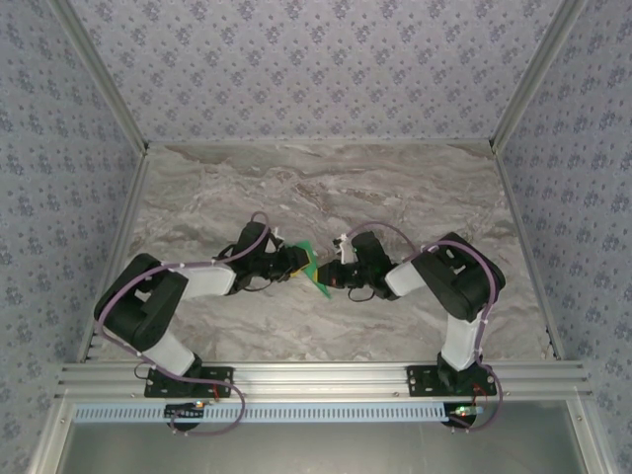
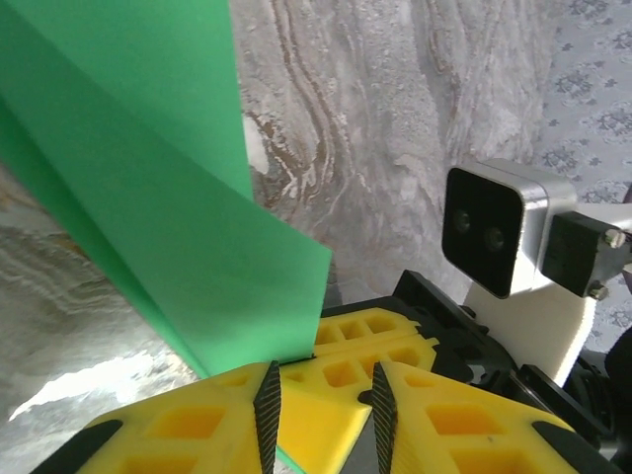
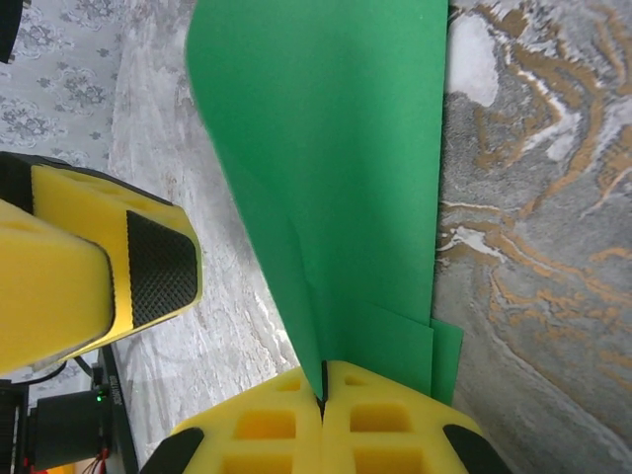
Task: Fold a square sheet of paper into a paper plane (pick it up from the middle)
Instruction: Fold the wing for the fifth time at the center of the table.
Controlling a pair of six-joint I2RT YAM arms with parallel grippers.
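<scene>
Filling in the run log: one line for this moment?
right end effector: shut on green paper | left end effector: open, at the paper's edge | paper: folded layers visible

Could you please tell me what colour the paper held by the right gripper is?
The paper is plain bright green, clearest in the right wrist view.

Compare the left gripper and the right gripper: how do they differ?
The right gripper is shut on the green paper, its pads pressed together; the left gripper shows a gap between its pads. The right gripper holds the paper; the left gripper sits beside it. Both have yellow fingers with black pads.
</scene>
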